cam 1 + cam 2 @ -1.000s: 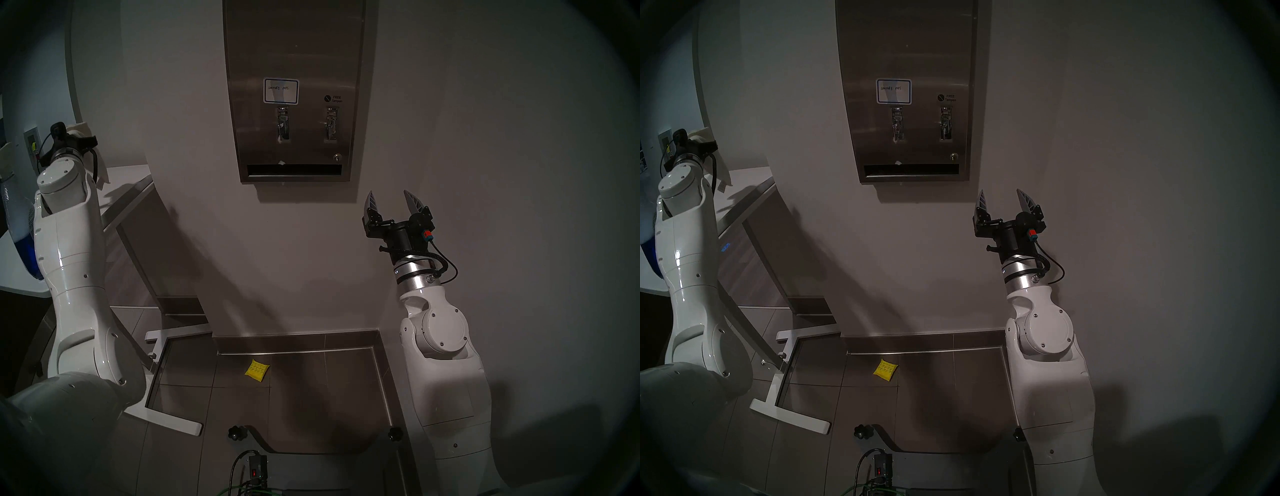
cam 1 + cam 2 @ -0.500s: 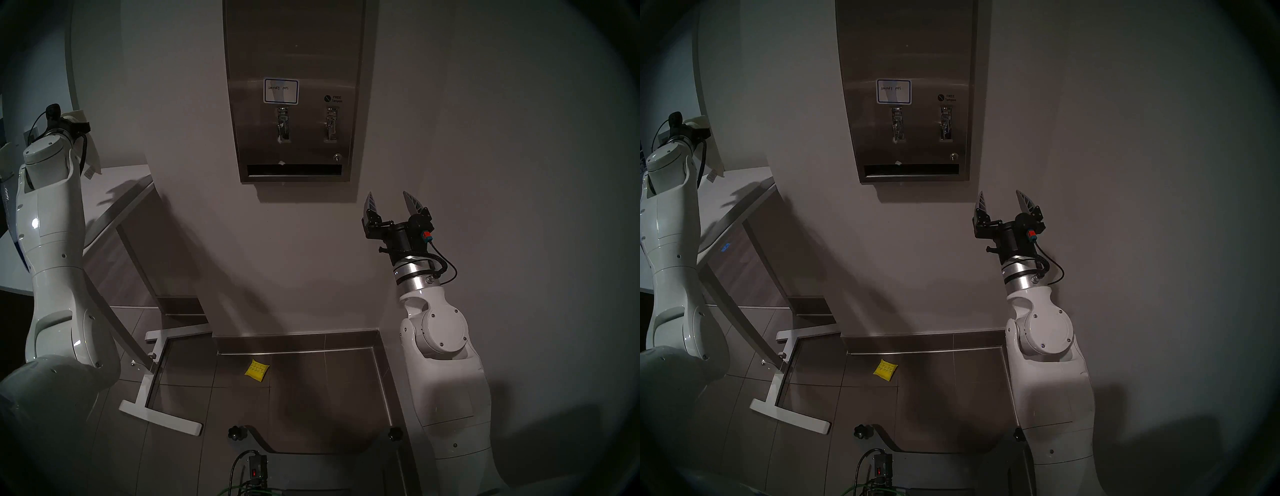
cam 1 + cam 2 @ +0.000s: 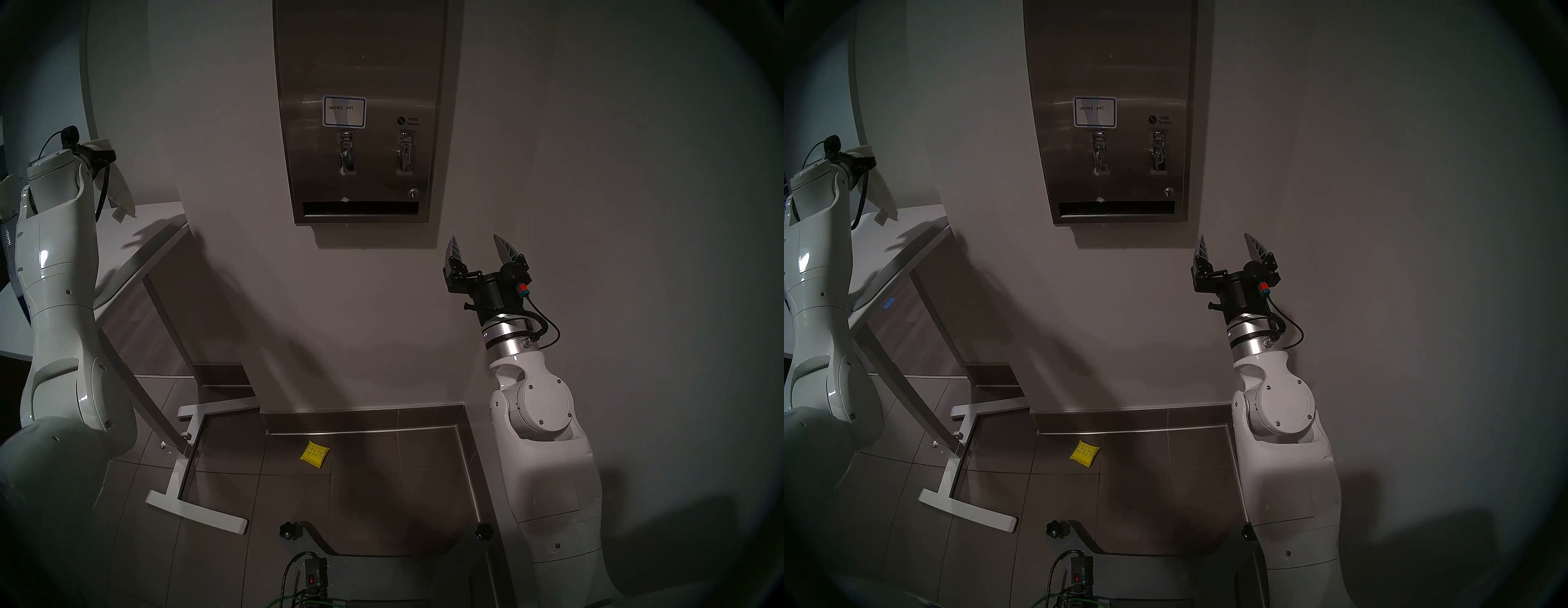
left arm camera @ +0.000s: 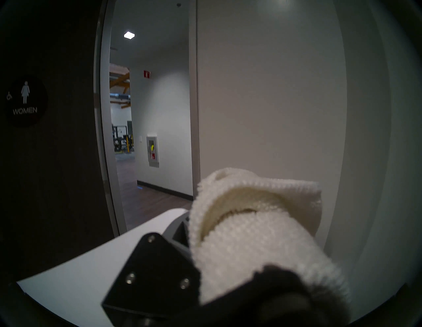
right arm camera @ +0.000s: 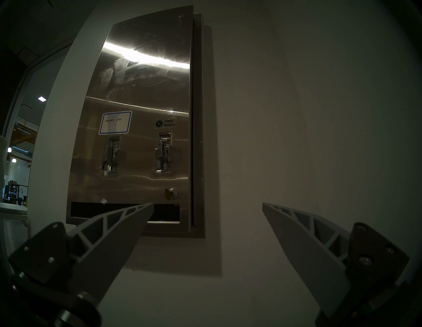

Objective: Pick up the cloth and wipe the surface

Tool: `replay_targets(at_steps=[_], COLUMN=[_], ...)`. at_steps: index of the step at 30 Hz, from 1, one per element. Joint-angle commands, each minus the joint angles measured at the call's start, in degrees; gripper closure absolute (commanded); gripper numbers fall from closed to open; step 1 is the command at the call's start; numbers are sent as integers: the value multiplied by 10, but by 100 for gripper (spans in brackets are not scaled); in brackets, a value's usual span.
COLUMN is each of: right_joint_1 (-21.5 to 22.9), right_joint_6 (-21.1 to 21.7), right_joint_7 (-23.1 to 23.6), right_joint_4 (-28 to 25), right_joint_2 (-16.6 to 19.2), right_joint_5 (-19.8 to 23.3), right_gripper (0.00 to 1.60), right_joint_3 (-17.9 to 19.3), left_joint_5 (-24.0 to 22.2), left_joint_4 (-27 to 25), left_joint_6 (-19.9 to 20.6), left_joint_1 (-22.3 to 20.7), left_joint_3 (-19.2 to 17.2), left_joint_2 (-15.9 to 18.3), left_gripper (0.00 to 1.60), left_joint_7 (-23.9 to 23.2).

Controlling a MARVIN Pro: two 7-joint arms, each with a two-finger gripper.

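The left gripper (image 3: 95, 146), raised high at the far left of the head views, is clamped on the off-white terry cloth (image 3: 119, 187); the cloth is bunched over its fingers and hangs down below them, a small sewn tag (image 3: 119, 214) dangling at its lower end just above the white tabletop (image 3: 157, 220); in the left wrist view the cloth (image 4: 251, 228) fills the lower right and hides one finger, with an open doorway (image 4: 148, 114) and a dark door bearing a "WOMEN" sign (image 4: 25, 100) beyond; the tall brushed stainless-steel wall dispenser (image 3: 360, 55), carrying a blue-bordered white label (image 3: 343, 111), two chrome levers (image 3: 347, 150) and a dark slot (image 3: 360, 208), stands well apart from the cloth, to its right; the right gripper (image 3: 479, 246) points up at the wall below and right of the dispenser, jaws spread wide and empty; a small yellow quilted pad (image 3: 314, 454) lies on the grey tiled floor (image 3: 382, 488).
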Motion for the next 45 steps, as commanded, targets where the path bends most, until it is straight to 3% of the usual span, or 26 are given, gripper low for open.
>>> replay_targets(at_steps=[1, 18, 19, 20, 21, 30, 32, 44, 45], right_joint_1=[14, 14, 14, 14, 14, 14, 14, 13, 13], right_joint_6=[-7, -7, -7, -8, -8, -8, -8, -8, -8], right_joint_7=[-1, -1, -2, -2, -2, -3, -4, -7, -7], right_joint_4=[-22, -24, -24, -24, -25, -25, -25, -27, -27], right_joint_2=[1, 1, 2, 1, 2, 1, 2, 2, 2], right_joint_5=[2, 3, 3, 3, 3, 3, 3, 3, 3], right_gripper=[0, 0, 0, 0, 0, 0, 0, 0, 0], right_joint_3=[-2, -2, -2, -2, -2, -2, -3, -4, -4], left_joint_5=[-21, -44, -43, -49, -47, -59, -61, -77, -78], left_joint_4=[5, 45, 65, 48, 65, 89, 94, 135, 142], left_joint_6=[20, 62, 69, 63, 68, 65, 64, 57, 57], left_joint_1=[-60, -113, -136, -111, -129, -152, -158, -194, -200], left_joint_3=[4, 38, 40, 40, 41, 47, 48, 58, 59], left_joint_2=[4, 0, -4, 0, -4, -1, -2, -7, -8], left_gripper=[160, 160, 160, 160, 160, 160, 22, 22, 0], left_joint_7=[20, 79, 87, 89, 95, 134, 141, 181, 186])
